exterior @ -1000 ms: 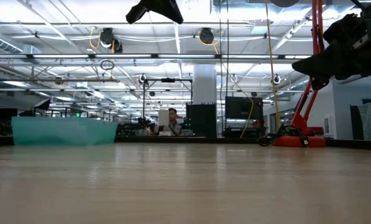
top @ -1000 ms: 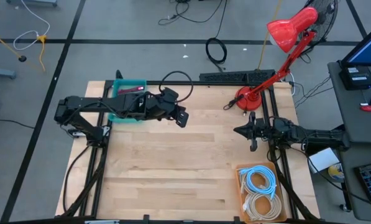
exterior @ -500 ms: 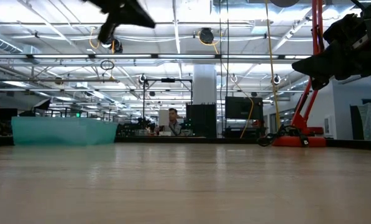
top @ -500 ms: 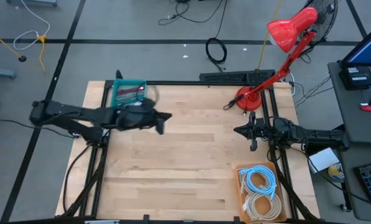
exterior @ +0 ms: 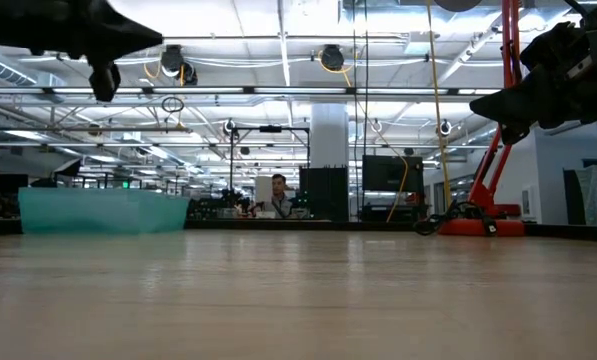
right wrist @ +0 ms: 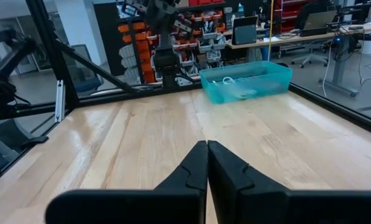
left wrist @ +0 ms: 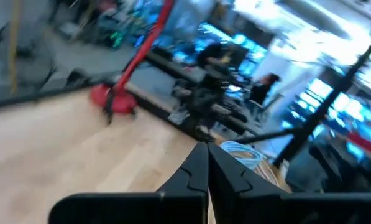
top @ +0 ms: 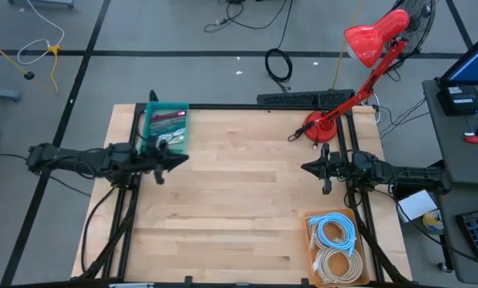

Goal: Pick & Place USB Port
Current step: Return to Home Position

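Observation:
A teal bin (top: 167, 126) stands at the table's far left corner, holding red and white items; it also shows in the low view (exterior: 103, 211) and the right wrist view (right wrist: 246, 81). My left gripper (top: 178, 158) hovers shut above the table just near of the bin, high in the low view (exterior: 154, 40) and empty in its own wrist view (left wrist: 207, 152). My right gripper (top: 305, 167) waits shut and empty over the table's right side (right wrist: 207, 149), raised (exterior: 478, 103). A cardboard box (top: 335, 246) with coiled blue and white cables sits at the near right corner.
A red desk lamp (top: 319, 128) stands at the far right of the table, its base (left wrist: 114, 99) also in the left wrist view. Bare wood lies between the two grippers. A black frame runs along the table's edges. A person sits far behind the table (exterior: 276, 195).
My left arm has drawn back toward the table's left edge, its gripper moving from over the table's middle-left, beside the bin, to a spot just near of the bin. The bin now shows uncovered. The right arm has kept still.

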Robot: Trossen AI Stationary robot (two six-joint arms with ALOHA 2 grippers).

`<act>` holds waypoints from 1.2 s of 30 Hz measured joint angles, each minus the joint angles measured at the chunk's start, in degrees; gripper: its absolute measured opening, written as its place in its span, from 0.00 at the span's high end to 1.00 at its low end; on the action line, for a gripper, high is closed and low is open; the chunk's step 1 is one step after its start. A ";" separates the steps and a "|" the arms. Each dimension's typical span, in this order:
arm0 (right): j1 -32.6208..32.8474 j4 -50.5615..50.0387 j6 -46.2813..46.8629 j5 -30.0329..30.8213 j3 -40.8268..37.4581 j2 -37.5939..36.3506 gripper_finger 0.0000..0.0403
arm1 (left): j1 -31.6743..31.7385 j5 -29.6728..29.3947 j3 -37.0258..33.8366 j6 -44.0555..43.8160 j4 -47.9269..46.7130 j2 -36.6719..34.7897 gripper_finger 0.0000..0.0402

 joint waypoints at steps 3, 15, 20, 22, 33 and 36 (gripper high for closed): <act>0.00 0.00 0.00 0.00 0.00 0.01 1.00 | -0.08 2.87 -0.55 8.23 -3.38 -5.53 1.00; 0.00 0.03 0.00 0.00 0.00 0.01 1.00 | -0.08 4.03 -0.64 16.17 -22.55 -24.62 1.00; 0.00 0.01 0.00 0.00 -0.01 0.01 1.00 | -0.01 5.22 -0.76 18.35 -19.69 -24.19 1.00; 0.00 0.01 0.00 0.00 -0.01 0.00 1.00 | -0.01 5.35 -2.15 17.86 -17.47 -24.17 1.00; 0.00 0.00 0.00 0.00 -0.02 0.01 1.00 | -0.04 7.21 -10.28 16.65 -2.00 -24.44 1.00; 0.00 0.00 0.00 0.00 -0.02 0.00 1.00 | -0.08 7.44 -12.60 15.20 -1.86 -24.42 1.00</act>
